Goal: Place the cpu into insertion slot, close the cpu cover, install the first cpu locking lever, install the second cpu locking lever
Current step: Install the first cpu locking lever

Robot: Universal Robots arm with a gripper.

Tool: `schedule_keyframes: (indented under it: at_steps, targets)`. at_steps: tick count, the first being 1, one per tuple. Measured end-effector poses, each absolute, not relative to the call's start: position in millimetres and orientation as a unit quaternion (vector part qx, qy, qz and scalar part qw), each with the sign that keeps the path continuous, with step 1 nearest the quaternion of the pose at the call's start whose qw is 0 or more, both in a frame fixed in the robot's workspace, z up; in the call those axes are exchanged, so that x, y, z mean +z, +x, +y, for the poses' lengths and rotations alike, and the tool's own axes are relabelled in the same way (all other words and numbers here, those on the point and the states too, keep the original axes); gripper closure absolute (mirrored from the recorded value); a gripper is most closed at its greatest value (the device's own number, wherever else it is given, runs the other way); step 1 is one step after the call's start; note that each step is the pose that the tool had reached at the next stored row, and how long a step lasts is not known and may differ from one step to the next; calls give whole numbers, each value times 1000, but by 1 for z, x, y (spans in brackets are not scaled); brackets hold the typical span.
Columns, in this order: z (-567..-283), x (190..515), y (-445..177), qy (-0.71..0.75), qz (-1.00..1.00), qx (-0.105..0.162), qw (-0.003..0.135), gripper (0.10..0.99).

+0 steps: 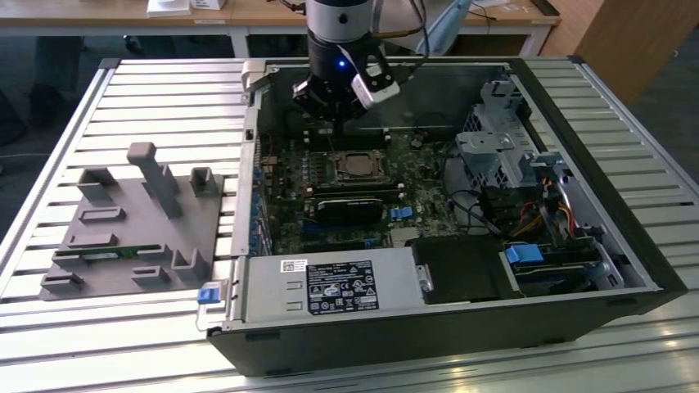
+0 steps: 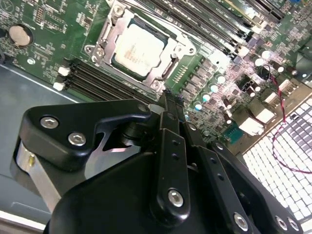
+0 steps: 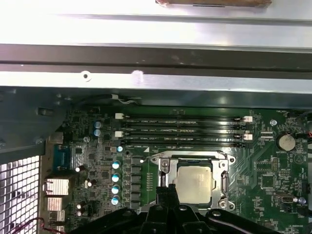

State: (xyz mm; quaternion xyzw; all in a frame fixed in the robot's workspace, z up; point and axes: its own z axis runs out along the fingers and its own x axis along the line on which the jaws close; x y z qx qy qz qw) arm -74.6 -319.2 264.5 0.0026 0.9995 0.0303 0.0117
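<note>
cpu (image 2: 138, 48): seated in the insertion slot (image 3: 171, 174), pale metal top facing up, square to the socket.
cpu cover (image 2: 108, 36): silvery frame lies flat around the cpu, whose top shows through the cut-out. Whether it is latched down, cannot tell.
Board: the socket sits on the green circuit board (image 3: 273, 195), just beside a bank of long black memory slots (image 3: 180, 130).
gripper (image 2: 168, 97): black fingers drawn together at the tips, nothing between them.
Gripper position: in the first wrist view the tips overlap the cover's edge beside the cpu. Contact or a gap above it, cannot tell.
Second wrist view adds: the linkage and screws of the fingers up close, a coin cell (image 2: 19, 35) and a red wire (image 2: 280, 97) on opposite sides of the socket.
Exterior view adds: the arm (image 1: 339, 33) reaching down into an open computer case (image 1: 437, 336) lying on a slatted table (image 1: 164, 90).
Fixture: a grey fixture (image 1: 120, 246) with upright pegs sits outside the case, on the exterior view's left, well apart from the gripper.
</note>
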Motion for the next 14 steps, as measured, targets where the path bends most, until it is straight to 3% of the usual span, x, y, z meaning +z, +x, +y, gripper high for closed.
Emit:
schedule_keyframes:
  at_steps: [14]
  targets:
    - [-318, 262, -87, 3, 999, 30, 12, 980]
